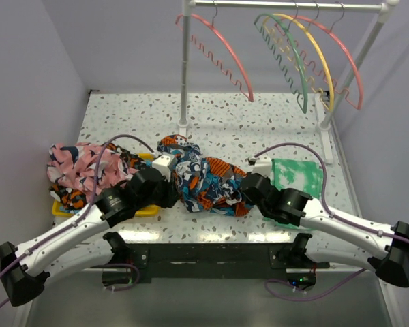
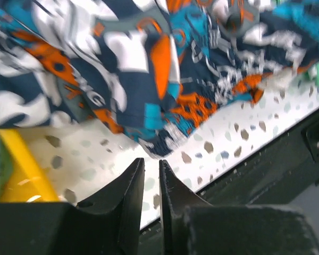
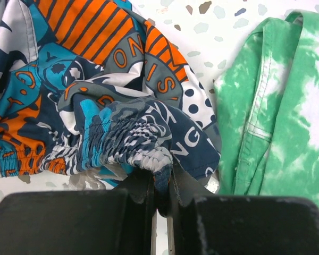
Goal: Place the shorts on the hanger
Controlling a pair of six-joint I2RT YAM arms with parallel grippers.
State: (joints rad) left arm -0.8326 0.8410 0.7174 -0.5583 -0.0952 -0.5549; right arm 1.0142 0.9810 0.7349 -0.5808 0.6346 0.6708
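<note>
Flanking the shorts (image 1: 204, 180), pink garment (image 1: 78, 163) and green cloth (image 1: 296, 174); right gripper (image 3: 162, 176) pinching shorts, left gripper (image 2: 151, 171) ajar.

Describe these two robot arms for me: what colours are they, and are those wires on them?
Both the left arm and right arm have slim white tubes joined by chunky black rounded joints. A thin purple cable loops along each. The jaws are matte black, tapering to narrow tips.

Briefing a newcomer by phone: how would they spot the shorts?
On the speckled table, look at the middle, in front of the white rack post. The shorts are the crumpled heap printed orange, teal, navy and white, between a pink garment and a green tie-dye cloth.
</note>
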